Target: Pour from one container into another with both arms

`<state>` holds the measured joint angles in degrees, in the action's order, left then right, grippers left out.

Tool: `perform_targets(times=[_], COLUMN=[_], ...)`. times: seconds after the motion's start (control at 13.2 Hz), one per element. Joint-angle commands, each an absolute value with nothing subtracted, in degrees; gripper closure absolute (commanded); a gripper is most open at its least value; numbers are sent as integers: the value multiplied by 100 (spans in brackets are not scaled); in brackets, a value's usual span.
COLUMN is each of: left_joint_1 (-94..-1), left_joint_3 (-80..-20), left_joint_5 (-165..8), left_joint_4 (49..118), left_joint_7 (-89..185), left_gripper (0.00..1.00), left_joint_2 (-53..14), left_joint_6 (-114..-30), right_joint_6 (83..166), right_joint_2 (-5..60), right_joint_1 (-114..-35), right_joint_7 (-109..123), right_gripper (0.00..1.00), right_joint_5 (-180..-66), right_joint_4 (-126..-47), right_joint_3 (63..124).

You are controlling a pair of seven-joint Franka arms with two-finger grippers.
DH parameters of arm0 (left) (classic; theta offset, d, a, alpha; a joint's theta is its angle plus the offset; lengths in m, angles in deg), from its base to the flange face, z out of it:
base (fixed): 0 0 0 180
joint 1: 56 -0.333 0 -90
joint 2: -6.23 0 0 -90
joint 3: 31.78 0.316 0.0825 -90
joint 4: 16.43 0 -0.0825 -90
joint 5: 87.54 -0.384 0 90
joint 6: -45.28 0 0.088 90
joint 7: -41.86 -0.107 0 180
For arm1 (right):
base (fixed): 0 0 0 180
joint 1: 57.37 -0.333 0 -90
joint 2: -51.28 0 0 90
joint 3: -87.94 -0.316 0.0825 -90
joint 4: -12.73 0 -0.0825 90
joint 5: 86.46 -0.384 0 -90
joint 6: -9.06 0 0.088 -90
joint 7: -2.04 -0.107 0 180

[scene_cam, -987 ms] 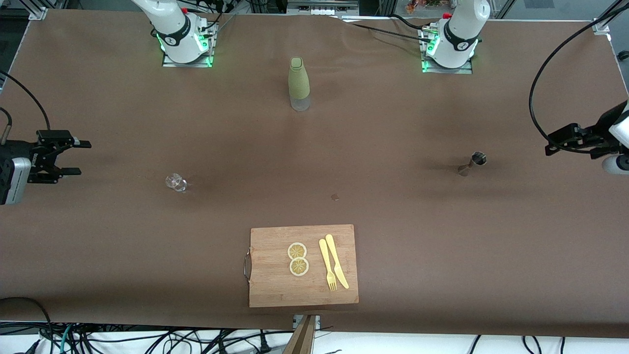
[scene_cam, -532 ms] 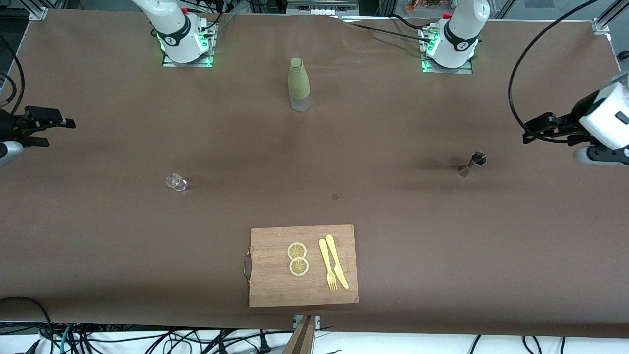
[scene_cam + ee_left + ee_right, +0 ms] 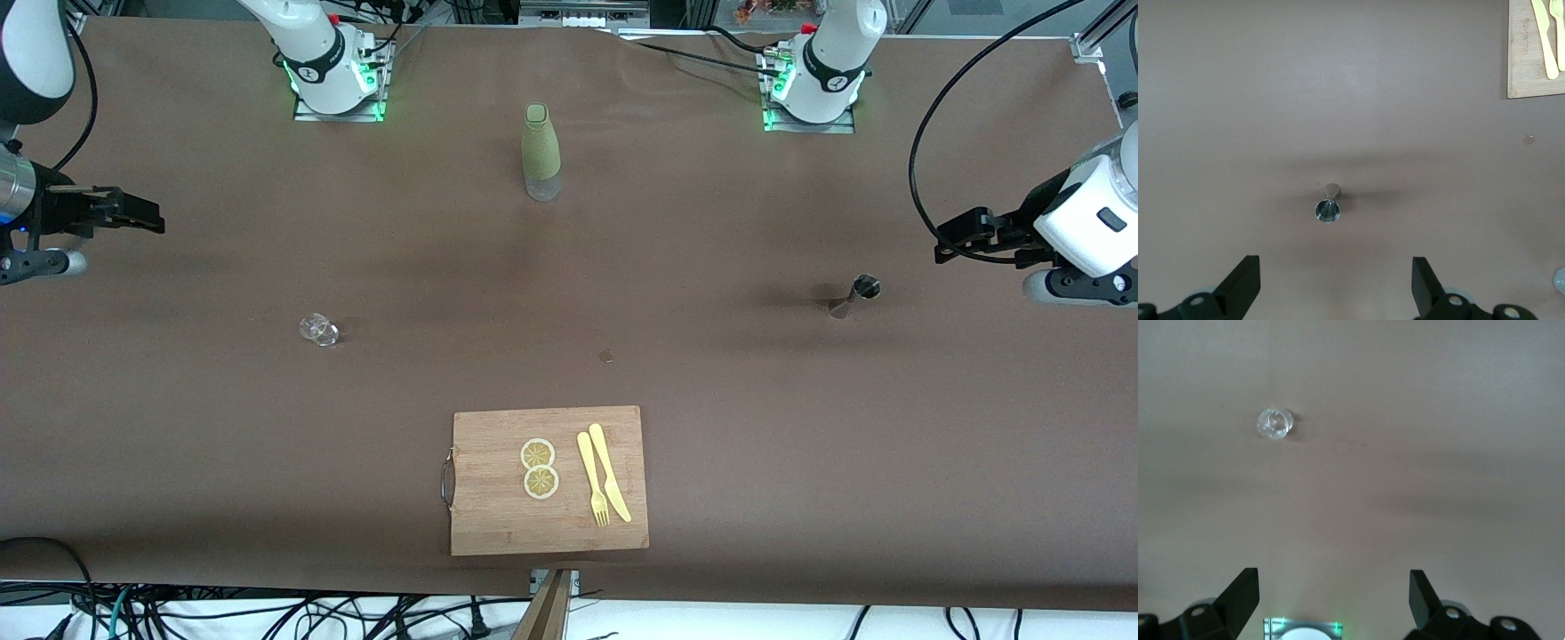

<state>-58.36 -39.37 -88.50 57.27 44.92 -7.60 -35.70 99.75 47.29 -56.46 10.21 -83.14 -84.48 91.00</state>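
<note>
A small steel jigger (image 3: 854, 295) stands toward the left arm's end of the table and also shows in the left wrist view as the jigger (image 3: 1328, 207). My left gripper (image 3: 944, 242) hangs over the bare table beside it, open and empty, with black fingertips (image 3: 1245, 280) wide apart. A small clear glass (image 3: 318, 330) sits toward the right arm's end, and the right wrist view catches this glass (image 3: 1275, 424) too. My right gripper (image 3: 149, 219) hovers over the table's edge region there, open and empty. A green-sleeved bottle (image 3: 540, 152) stands between the two arm bases.
A wooden cutting board (image 3: 498, 516) lies near the front edge with two lemon slices (image 3: 539, 468), a yellow fork (image 3: 592, 480) and a yellow knife (image 3: 609, 471). A tiny round speck (image 3: 606, 356) lies mid-table. Black cables loop off both wrists.
The right wrist has turned and the hands have swung. The right gripper rose toward the bases' side of the table; the left gripper crept closer to the jigger. Both stayed open.
</note>
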Motion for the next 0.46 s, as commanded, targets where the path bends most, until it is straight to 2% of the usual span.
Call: perform_targets(times=[0.0,0.23,0.38], left_joint_1=[-5794,-5794,-5802], left_joint_3=[-3934,-3934,-3934], left_joint_5=[-8745,-8727,-8736], left_joint_4=[5441,5441,5441], left_joint_7=[4547,4538,4547], left_gripper=[0,0,0], left_joint_2=[-897,-897,-897], left_joint_6=[-3399,-3399,-3399], right_joint_6=[10292,11036,11154], right_joint_2=[5180,5286,5452], right_joint_1=[-5587,-5543,-5543], right_joint_7=[784,863,881], right_gripper=[0,0,0], right_joint_5=[-8363,-8699,-8699], right_joint_4=[-8817,-9009,-9072], right_joint_3=[8988,8988,8996])
